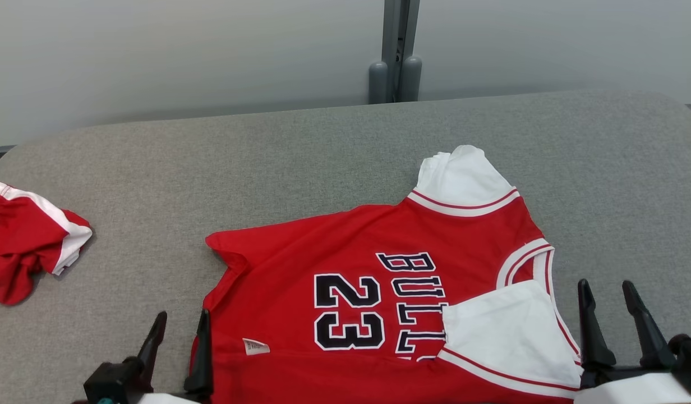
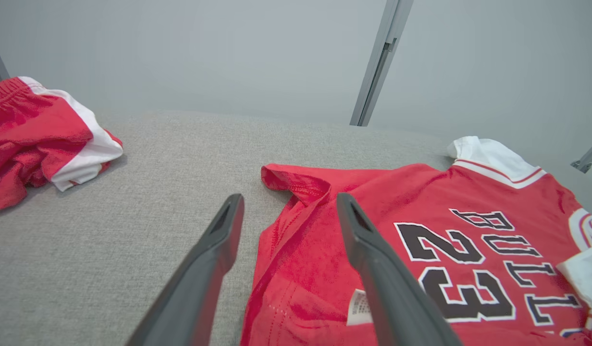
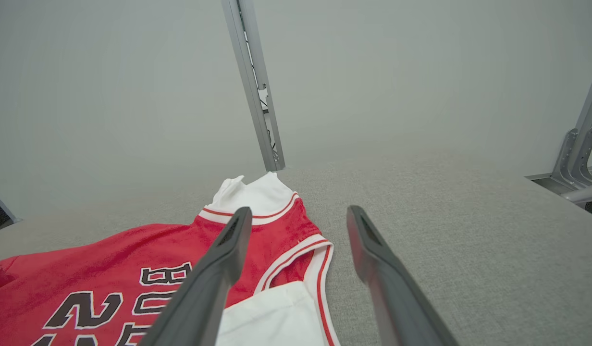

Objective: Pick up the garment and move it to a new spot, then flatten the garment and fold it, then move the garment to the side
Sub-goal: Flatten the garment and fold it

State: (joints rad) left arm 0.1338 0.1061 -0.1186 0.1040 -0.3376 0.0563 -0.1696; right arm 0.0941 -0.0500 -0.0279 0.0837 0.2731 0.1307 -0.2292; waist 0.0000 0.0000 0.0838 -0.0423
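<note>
Your L gripper (image 1: 183, 322) is hovering w/ fingers spread wide, holding nothing, straddling the left edge of the red jersey (image 1: 379, 269). It's lying spread on the gray table (image 1: 267, 157), number facing up. Your R gripper (image 1: 606, 292) is gaping wide too, empty, just right of its armhole.

head looks down, wrists low, sharing jersey (image 1: 379, 235)

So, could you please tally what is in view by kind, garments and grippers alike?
Jersey: 1
Crumpled red-and-white garment: 1
Grippers: 2 (left gripper, right gripper, both open)
Total: 4
</note>
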